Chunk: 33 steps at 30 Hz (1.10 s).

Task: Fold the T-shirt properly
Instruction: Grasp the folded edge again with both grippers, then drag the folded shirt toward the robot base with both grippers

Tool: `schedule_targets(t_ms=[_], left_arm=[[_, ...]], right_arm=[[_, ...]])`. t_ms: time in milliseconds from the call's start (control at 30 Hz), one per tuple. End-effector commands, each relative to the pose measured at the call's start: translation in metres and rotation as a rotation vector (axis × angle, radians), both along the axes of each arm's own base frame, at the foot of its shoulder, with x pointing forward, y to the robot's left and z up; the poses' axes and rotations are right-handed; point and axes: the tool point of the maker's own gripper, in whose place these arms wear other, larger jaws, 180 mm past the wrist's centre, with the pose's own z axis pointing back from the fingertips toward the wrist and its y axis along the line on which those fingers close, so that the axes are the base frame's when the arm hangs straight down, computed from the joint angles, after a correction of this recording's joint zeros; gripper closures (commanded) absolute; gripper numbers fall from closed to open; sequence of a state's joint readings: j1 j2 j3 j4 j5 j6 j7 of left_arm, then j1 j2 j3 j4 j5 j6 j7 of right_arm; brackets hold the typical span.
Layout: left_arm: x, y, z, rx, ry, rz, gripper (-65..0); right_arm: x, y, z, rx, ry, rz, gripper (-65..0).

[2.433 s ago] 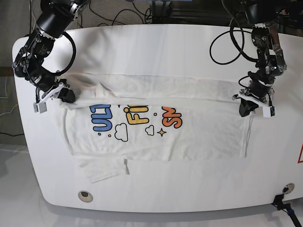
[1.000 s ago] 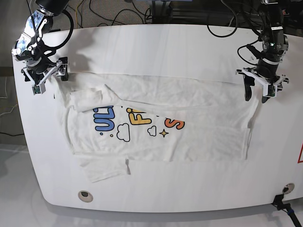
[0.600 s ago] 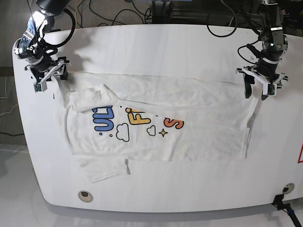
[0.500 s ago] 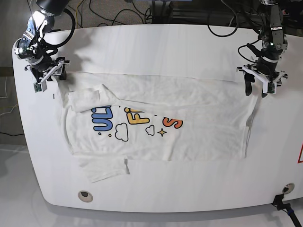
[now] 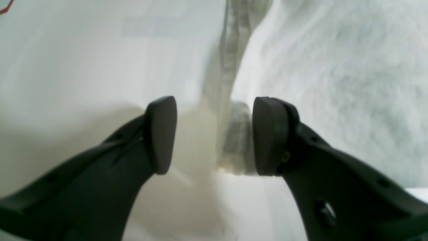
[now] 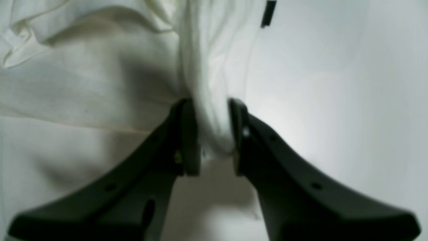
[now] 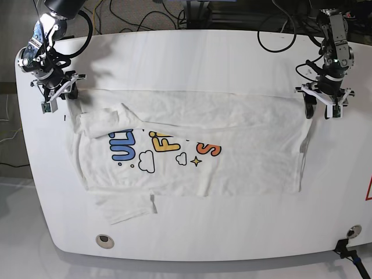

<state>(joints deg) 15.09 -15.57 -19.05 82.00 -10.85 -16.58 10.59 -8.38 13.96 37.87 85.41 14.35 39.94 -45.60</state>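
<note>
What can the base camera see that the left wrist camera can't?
Only the base view shows the whole T-shirt spread on the white table, its colourful printed letters, clouds and star, a sleeve sticking out at the near edge, the right gripper at one far corner, and cables behind the table.

Only the left wrist view shows, close up, the left gripper with its jaws apart and a bunched cloth edge lying between them.

Both show white shirt cloth, the table, and the left gripper at the shirt's corner.

Shirt (image 7: 232, 145) lay across desk (image 7: 203, 52); right gripper (image 7: 57, 93) at one far corner, left gripper (image 7: 322, 106) at the other.
</note>
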Motion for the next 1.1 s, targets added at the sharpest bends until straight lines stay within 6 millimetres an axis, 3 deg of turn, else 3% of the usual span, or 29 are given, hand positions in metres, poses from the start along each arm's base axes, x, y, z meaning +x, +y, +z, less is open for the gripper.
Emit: schedule_targets(t_ms=[0, 133, 467, 533, 600, 667, 700, 733, 800, 1067], left_arm=[[0.006, -0.004, 0.006, -0.006, -0.029, -0.041, -34.0], [0.000, -0.021, -0.006, -0.062, -0.005, -0.087, -34.0], [-0.008, -0.018, -0.019, -0.073, 0.032, -0.071, -33.3], [-0.008, -0.018, -0.020, -0.071, 0.033, -0.071, -26.4], [-0.008, -0.018, -0.020, -0.071, 0.035, -0.072, -13.5], [-0.011, -0.018, -0.026, -0.077, 0.050, -0.067, 0.0], [-0.014, -0.017, -0.030, -0.081, 0.063, -0.064, 0.0], [-0.015, -0.017, -0.032, -0.083, 0.068, -0.063, 0.0], [-0.017, -0.017, -0.035, -0.085, 0.077, -0.061, 0.0], [-0.070, -0.021, -0.046, -0.065, 0.161, -0.083, 0.0]], right_arm=[[0.007, -0.008, 0.011, -0.021, -0.033, 0.001, -13.5], [0.007, -0.004, 0.010, -0.012, -0.035, 0.000, -13.3], [0.007, 0.000, 0.008, -0.001, -0.035, -0.002, -13.2], [0.007, 0.000, 0.008, -0.001, -0.035, -0.002, -13.1], [0.007, 0.000, 0.008, -0.001, -0.036, -0.002, -12.4], [0.007, 0.000, 0.008, -0.001, -0.036, -0.002, -6.0], [0.007, 0.000, 0.008, -0.001, -0.035, -0.002, -0.5], [0.007, 0.000, 0.008, -0.001, -0.035, -0.002, 0.0], [0.005, 0.000, 0.007, -0.001, -0.030, -0.002, 0.0], [-0.020, -0.001, -0.006, -0.007, 0.031, 0.000, 0.0]])
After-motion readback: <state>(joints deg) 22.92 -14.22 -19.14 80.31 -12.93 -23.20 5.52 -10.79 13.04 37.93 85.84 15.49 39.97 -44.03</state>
